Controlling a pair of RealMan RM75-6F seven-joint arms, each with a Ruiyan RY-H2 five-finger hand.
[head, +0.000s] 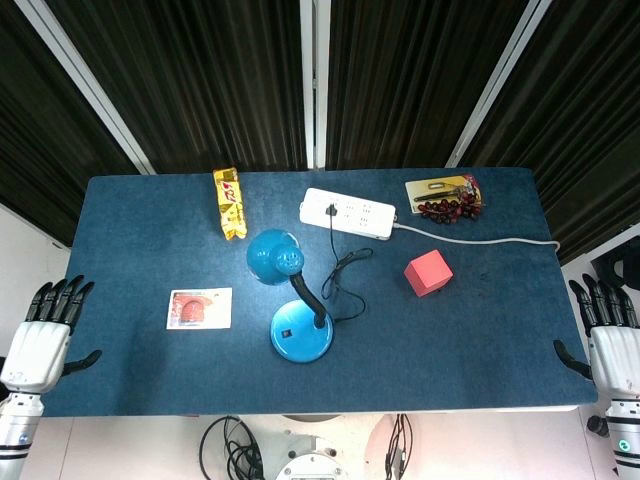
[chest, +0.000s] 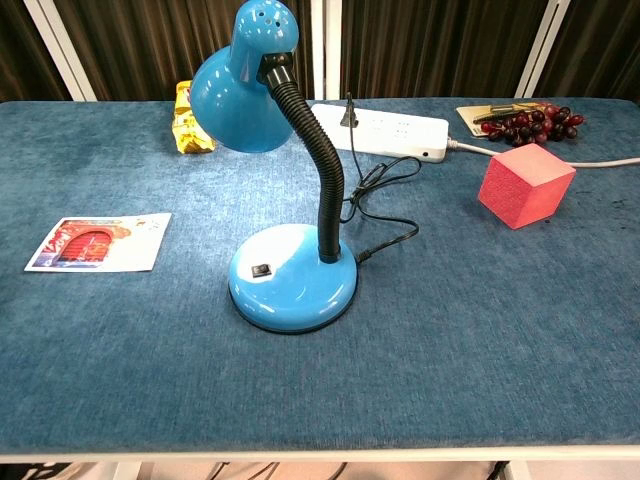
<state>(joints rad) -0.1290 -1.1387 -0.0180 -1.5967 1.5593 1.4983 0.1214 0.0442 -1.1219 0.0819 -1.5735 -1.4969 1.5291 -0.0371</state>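
Observation:
A blue desk lamp (head: 300, 335) (chest: 292, 275) stands near the front middle of the blue table (head: 130, 370), its black gooseneck bent back and its shade (chest: 243, 88) facing down. Its black cord (chest: 385, 205) runs to a white power strip (head: 347, 213) (chest: 390, 127), where it is plugged in. My left hand (head: 42, 335) hangs off the table's left front corner, fingers spread, holding nothing. My right hand (head: 608, 340) hangs off the right front corner, also spread and empty. Neither hand shows in the chest view.
A pink cube (head: 428, 272) (chest: 525, 185) sits right of the lamp. A picture card (head: 199, 308) (chest: 98, 243) lies to its left. A yellow snack packet (head: 231, 203) (chest: 192, 130) lies at the back left, and dark grapes (head: 448, 208) (chest: 528, 124) on a yellow card at the back right.

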